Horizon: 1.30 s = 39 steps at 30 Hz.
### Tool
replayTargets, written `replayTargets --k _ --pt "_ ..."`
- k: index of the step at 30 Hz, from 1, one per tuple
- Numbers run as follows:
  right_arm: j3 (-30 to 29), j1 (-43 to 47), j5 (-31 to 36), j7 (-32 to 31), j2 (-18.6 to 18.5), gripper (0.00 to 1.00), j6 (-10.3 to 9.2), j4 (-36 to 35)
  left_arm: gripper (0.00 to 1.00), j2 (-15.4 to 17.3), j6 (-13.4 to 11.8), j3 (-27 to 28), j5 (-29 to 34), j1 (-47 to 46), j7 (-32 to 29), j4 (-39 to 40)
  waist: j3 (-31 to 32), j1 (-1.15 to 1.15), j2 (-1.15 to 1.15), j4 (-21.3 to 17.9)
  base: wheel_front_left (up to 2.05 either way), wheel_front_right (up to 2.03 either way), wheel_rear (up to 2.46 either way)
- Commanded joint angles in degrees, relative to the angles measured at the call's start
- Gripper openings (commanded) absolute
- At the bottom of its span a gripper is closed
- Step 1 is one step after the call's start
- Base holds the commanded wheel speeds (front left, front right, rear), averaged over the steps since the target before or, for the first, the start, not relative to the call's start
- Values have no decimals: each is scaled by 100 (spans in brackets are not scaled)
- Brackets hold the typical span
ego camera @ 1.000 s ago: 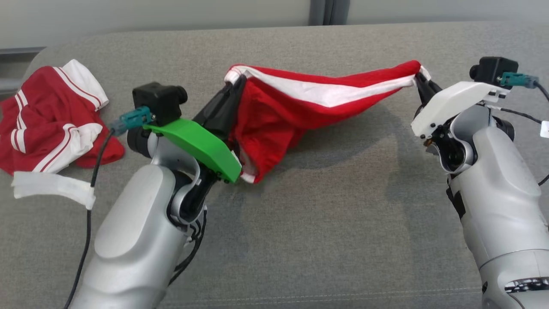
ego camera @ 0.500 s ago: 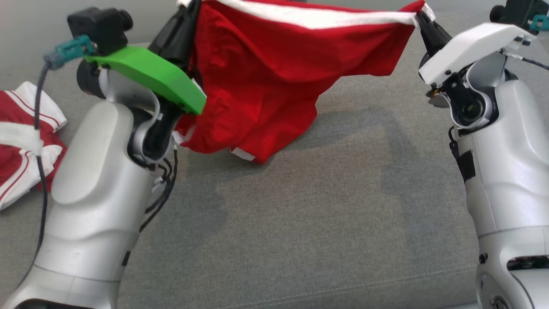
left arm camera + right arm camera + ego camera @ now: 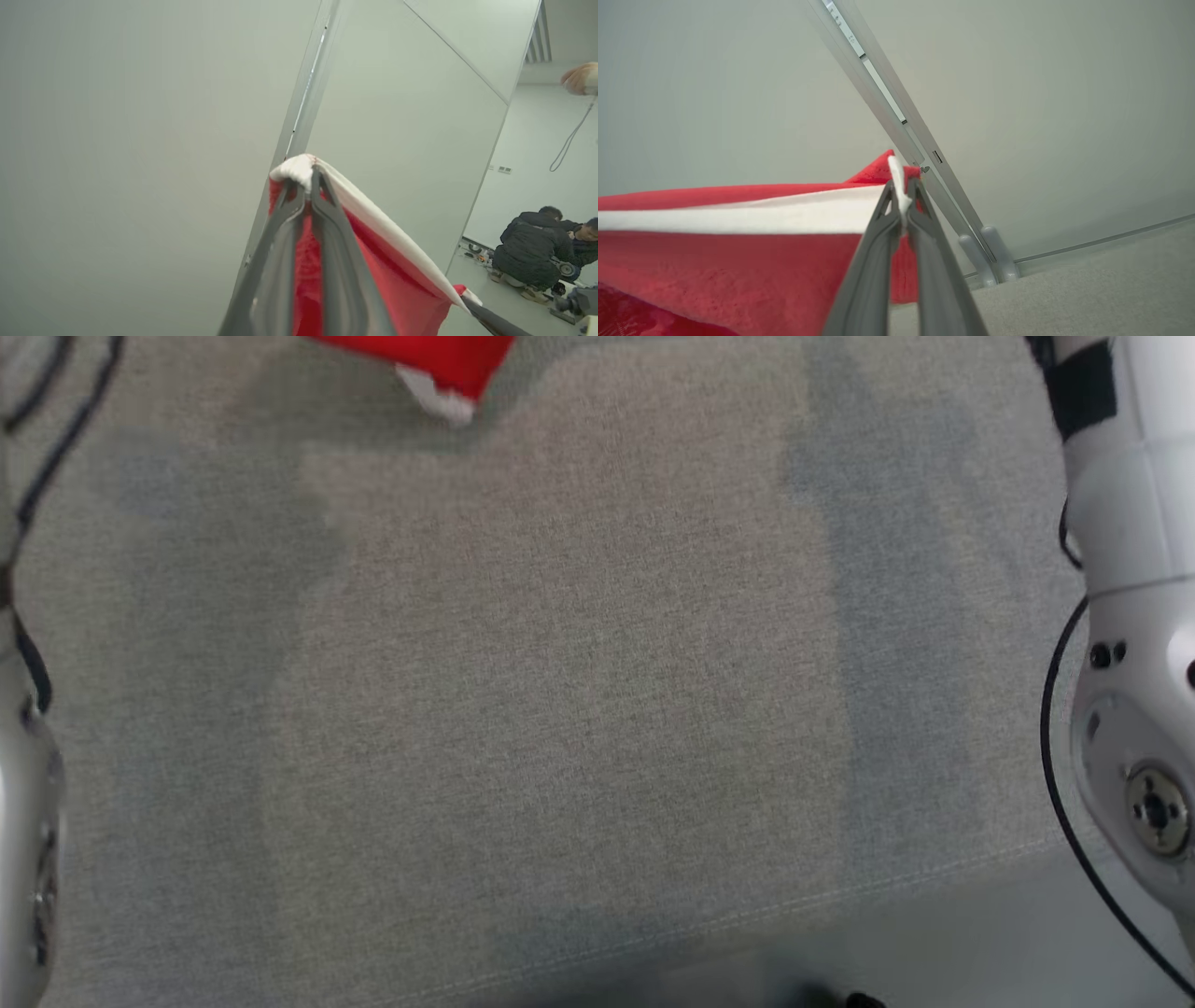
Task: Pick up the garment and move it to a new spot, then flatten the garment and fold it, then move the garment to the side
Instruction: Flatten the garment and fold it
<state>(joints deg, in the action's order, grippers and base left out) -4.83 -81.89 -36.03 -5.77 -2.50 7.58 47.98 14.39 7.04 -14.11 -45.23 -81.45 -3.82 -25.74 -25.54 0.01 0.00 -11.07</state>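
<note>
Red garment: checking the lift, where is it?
The red garment hangs between the left gripper and right gripper, each pinching a white-banded corner; its hem shows over the grey cushion at the head view's top edge.

The grey upholstered surface [image 3: 579, 691] is coarse woven fabric, with a stitched seam [image 3: 747, 916] along its near edge and soft shadows across it. A red-and-white corner of the garment [image 3: 439, 359] hangs at its far side; whether it touches, I cannot tell.
</note>
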Motion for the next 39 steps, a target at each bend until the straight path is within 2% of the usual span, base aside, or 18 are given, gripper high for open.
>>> replayTargets --k 1,8,13,18,21,28,33,39 --pt "-24 -165 -40 119 -62 0 -16 47 0 80 -50 164 -87 -238 107 37 -871 -1 0 -305 0 0 0" --pt "346 -1290 323 1019 -71 0 -20 24 0 124 7 531 -302 -962 735 255 -1112 -1 0 -286 0 0 0" --pt "552 -1160 679 1095 -66 0 -17 -9 0 82 34 304 -308 -367 1002 338 -1227 -1 0 -110 0 0 0" --pt "859 -452 874 803 -187 0 -11 16 0 38 50 -194 -372 711 1271 472 -1186 -1 0 103 0 0 0" --pt "1101 39 939 630 -343 0 -11 -111 0 122 52 -490 -403 1427 1445 615 -1050 -1 0 194 0 0 0" --pt "1174 1342 392 -91 -635 0 -11 -655 0 147 38 -918 -333 2973 1742 860 -366 -1 0 394 0 0 0" --pt "1129 2470 94 -674 -908 0 -11 -1351 0 268 -111 -1283 -175 3808 1566 1041 115 -1 0 455 0 0 0" --pt "892 3609 94 -1049 -969 0 -11 -1880 0 508 -350 -1726 133 4533 1233 1168 629 -1 0 498 0 0 0"
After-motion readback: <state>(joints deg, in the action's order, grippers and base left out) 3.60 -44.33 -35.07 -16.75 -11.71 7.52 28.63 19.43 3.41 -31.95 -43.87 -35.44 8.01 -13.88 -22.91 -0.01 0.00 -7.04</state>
